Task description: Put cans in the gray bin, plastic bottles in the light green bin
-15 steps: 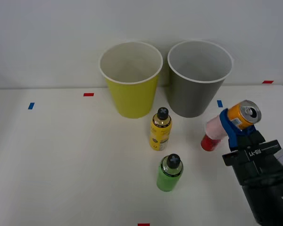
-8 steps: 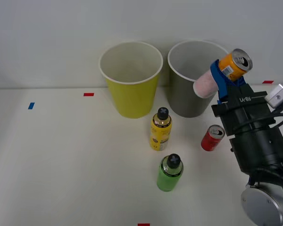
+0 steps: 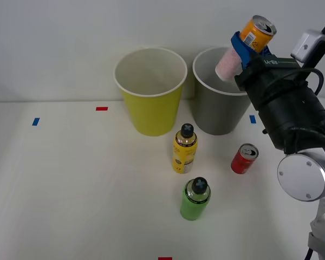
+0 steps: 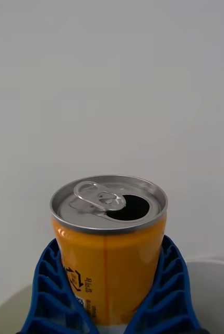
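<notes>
Two bins, orange can above the gray one.

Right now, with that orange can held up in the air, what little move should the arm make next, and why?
Probably carry it a little further over the gray bin and let go. The right gripper holds the orange can above the bin's rim, near its right side rather than over the middle, so a small shift inward should make the drop land inside. The red can waits on the table.
</notes>
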`<state>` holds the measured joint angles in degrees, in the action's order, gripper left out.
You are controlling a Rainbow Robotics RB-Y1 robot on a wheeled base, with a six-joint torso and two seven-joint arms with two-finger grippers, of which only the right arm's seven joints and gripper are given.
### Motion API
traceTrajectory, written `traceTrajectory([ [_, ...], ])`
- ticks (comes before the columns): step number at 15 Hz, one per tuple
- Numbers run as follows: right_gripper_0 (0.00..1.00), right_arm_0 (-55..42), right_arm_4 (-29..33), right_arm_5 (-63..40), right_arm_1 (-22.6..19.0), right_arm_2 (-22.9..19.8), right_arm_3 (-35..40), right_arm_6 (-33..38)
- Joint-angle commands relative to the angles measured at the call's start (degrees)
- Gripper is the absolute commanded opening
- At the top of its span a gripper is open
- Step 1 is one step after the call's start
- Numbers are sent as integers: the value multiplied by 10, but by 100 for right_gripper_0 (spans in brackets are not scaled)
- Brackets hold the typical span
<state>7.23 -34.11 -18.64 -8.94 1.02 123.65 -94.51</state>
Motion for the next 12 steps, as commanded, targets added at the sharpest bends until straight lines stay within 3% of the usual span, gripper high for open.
traceTrajectory([
  [1, 0, 34, 10, -27, 12, -15, -20, -2],
  [5, 0, 96, 19, -19, 22, -27, -99, -12],
  [8, 0, 127, 80, -19, 26, -34, -140, -15],
  [12, 0, 141, 98, -19, 23, -37, -173, -20],
])
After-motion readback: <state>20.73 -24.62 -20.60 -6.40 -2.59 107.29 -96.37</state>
